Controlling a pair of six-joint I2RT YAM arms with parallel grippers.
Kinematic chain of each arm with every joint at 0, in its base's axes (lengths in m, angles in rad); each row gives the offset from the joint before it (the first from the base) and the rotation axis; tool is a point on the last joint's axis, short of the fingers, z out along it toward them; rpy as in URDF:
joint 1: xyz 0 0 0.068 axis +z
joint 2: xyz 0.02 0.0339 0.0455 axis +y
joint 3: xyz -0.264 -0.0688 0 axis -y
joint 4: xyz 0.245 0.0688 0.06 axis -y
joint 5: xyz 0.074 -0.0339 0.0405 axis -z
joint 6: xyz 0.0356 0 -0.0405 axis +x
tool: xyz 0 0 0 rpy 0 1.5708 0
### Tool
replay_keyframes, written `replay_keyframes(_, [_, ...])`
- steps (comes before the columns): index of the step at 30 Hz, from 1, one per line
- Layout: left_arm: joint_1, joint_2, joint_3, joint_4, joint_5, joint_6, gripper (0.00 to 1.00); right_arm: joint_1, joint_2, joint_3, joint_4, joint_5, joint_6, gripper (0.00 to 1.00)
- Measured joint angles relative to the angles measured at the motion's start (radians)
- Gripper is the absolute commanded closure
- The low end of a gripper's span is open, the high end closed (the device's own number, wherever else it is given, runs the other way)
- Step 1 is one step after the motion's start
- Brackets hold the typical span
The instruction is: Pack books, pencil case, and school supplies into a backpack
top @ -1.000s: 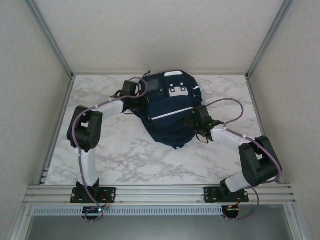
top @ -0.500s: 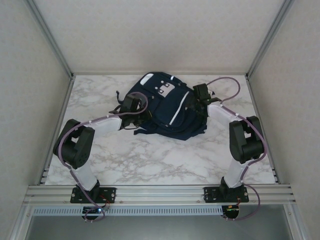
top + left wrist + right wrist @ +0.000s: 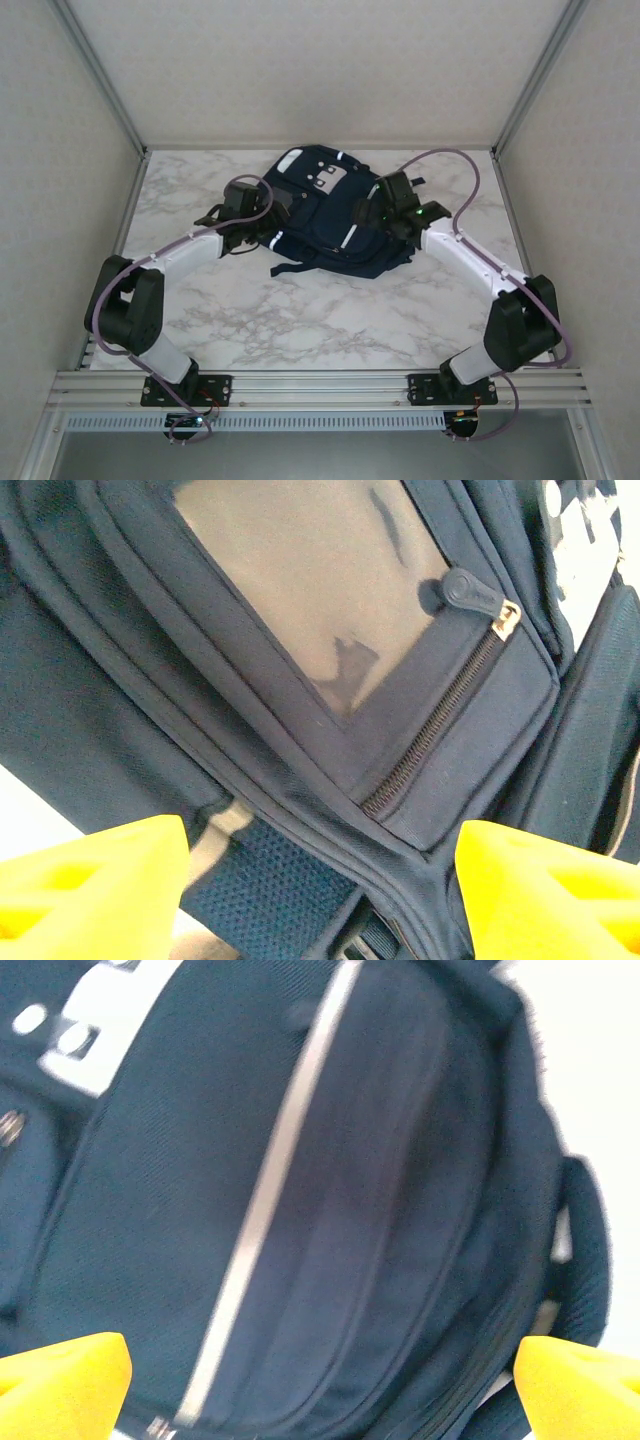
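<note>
The white grey-veined marble table [image 3: 300, 310] bears a large navy blue fabric backpack [image 3: 330, 215], which lies flat at the far middle between the two arms. Its lower edge bunches into dark folds and straps that are hard to sort out from above, and both wrist cameras show only part of it. Whether its main compartment is zipped up cannot be told.

The left gripper [image 3: 268, 218] sits at the backpack's left flank and the right gripper [image 3: 372, 215] at its right flank. From above their fingertips are lost against the dark cloth, so contact cannot be judged. The left wrist camera shows the left gripper [image 3: 320, 890] released, its yellow fingers [image 3: 90, 880] spread wide to the bottom corners. The right gripper [image 3: 320, 1390] is likewise released, yellow fingers [image 3: 60, 1380] far apart, in a blurred picture.

Purple cables [image 3: 450, 160] loop over each arm, and a silver metal rail [image 3: 320, 385] runs along the near edge.

Close up, a grey patch [image 3: 300, 570] sits above a dark zipper [image 3: 440, 710] with a rounded pull [image 3: 465, 588]; a white reflective stripe [image 3: 270, 1200] crosses the front panel
</note>
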Motion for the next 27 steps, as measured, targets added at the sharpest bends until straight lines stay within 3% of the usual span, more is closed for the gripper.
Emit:
replay_keyframes(6, [0.010, 0.071, 0.000, 0.021, -0.004, -0.008, 0.25, 0.189, 0.016, -0.016, -0.024, 0.029, 0.096, 0.01])
replay_keyframes(12, [0.021, 0.113, 0.000, 0.031, 0.000, -0.016, 0.25, 0.296, 0.138, 0.008, -0.048, 0.106, 0.183, 0.01])
replay_keyframes(19, [0.026, 0.122, -0.007, 0.049, 0.005, -0.020, 0.25, 0.339, 0.270, 0.082, -0.105, 0.233, 0.278, 0.01])
replay_keyframes(27, [0.031, 0.127, -0.020, 0.069, 0.016, -0.031, 0.25, 0.340, 0.309, 0.117, -0.094, 0.296, 0.345, 0.01])
